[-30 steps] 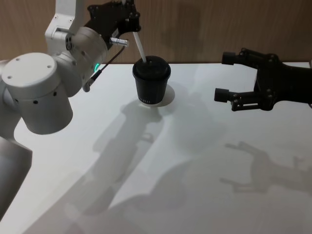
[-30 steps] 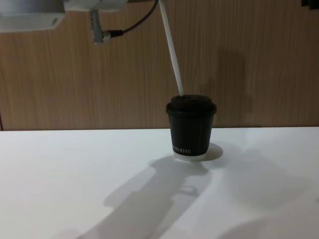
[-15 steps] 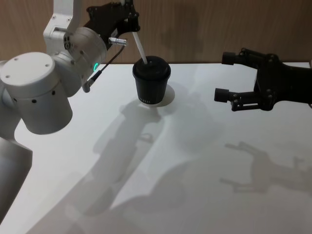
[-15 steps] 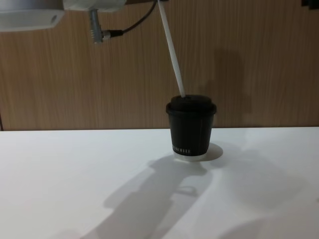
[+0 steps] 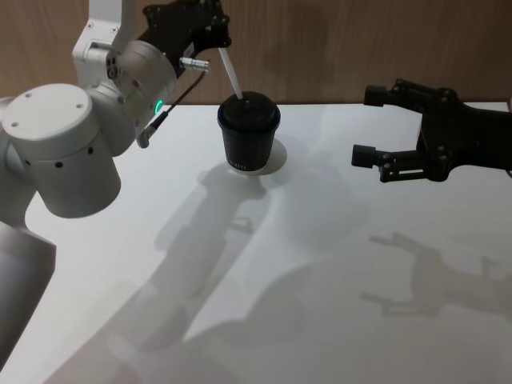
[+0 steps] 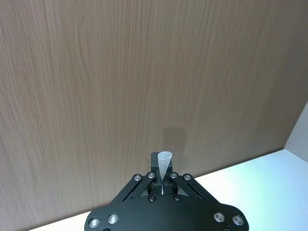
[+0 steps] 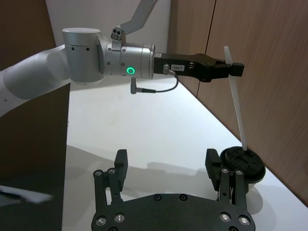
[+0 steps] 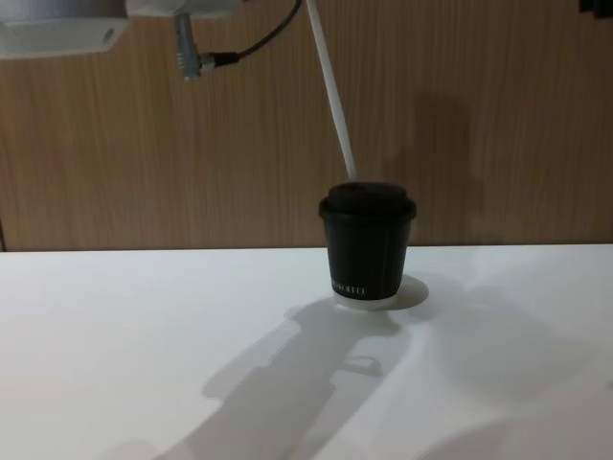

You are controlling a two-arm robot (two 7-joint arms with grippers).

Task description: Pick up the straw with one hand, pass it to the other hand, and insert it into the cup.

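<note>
The black lidded cup (image 5: 249, 140) stands on the white table, also seen in the chest view as the cup (image 8: 368, 244). The white straw (image 5: 231, 76) slants down from my left gripper (image 5: 220, 44), which is shut on its upper end above and behind the cup. The straw's (image 8: 332, 91) lower tip meets the cup's lid. The left wrist view shows the straw's open end (image 6: 165, 162) clamped in that gripper (image 6: 163, 179). My right gripper (image 5: 366, 126) hovers open to the right of the cup, with nothing in it. Its camera shows its own fingertips (image 7: 213, 163), the straw (image 7: 236, 106) and the cup (image 7: 242, 163).
A wooden wall (image 5: 360, 40) runs close behind the cup. A black cable with a metal plug (image 5: 196, 66) hangs at the left wrist. The white table (image 5: 320, 264) stretches open toward the front, crossed by the arms' shadows.
My left gripper and the straw have risen slightly, with the tip still at the lid. The right arm has not moved.
</note>
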